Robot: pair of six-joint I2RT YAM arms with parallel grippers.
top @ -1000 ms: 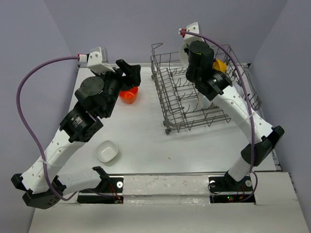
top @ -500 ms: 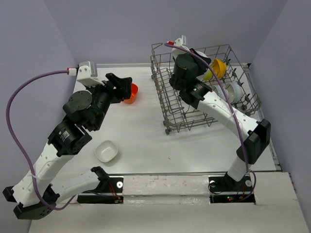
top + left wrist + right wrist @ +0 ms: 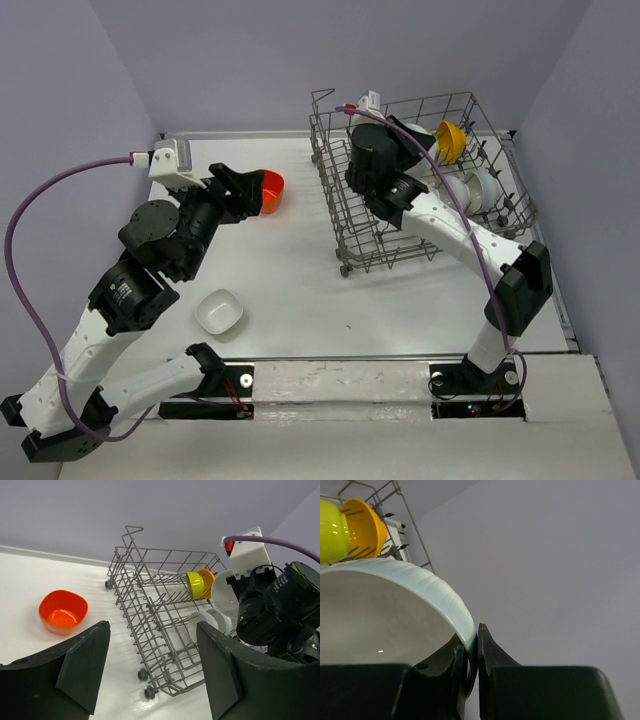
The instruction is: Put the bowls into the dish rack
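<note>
The right end effector (image 3: 472,647) is clamped on the rim of a white bowl (image 3: 385,615), held over the rack (image 3: 345,215). The left end effector (image 3: 151,645) is spread apart, left of the rack, near a red bowl (image 3: 266,192). A lime bowl (image 3: 194,584) and a yellow bowl (image 3: 452,140) are lodged in the rack's far side. A second white bowl (image 3: 220,311) lies on the table (image 3: 300,290), left of the rack.

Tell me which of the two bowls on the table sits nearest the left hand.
The red-orange bowl, right in front of the open left hand. The loose white bowl lies much farther off, behind the hand.
</note>
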